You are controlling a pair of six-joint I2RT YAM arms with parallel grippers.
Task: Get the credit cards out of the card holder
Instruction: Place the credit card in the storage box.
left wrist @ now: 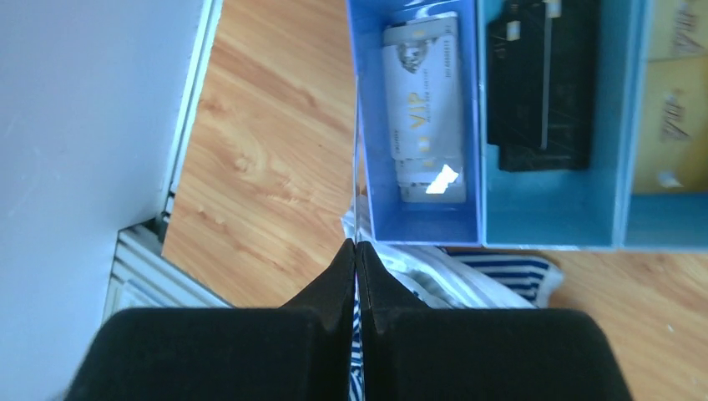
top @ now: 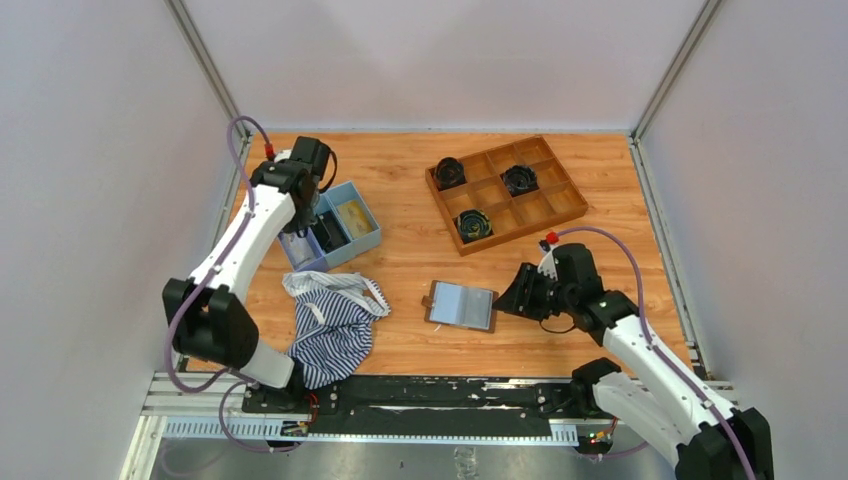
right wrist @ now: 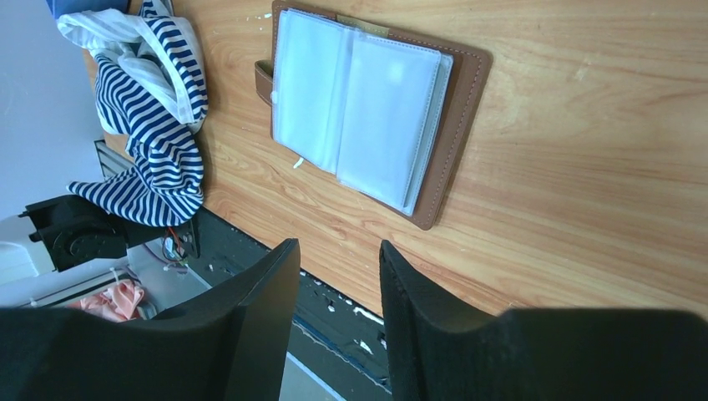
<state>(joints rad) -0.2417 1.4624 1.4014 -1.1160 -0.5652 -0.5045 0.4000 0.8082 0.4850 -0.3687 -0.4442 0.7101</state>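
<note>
Only one card holder (top: pixel 461 305) — open flat

Just ahead of right gripper (right wrist: pixel 338 248), apart from it: card holder (right wrist: pixel 367 109), flat on table (right wrist: pixel 584 167), spread open. Past card holder, leftward in wrist view: cloth (right wrist: pixel 159 125). Farther back, well apart: grid tray (top: pixel 505 190).

Ahead of left gripper (left wrist: pixel 356 251): compartment tray (left wrist: pixel 482 125), cards (left wrist: pixel 422 92) in compartment straight ahead. Between its fingertips: edge-on card (left wrist: pixel 356 167), beside tray wall. Cloth below, just beside tray's near wall.

Brown card holder (top: pixel 461 305) lies open flat, pale sleeves up.
</note>
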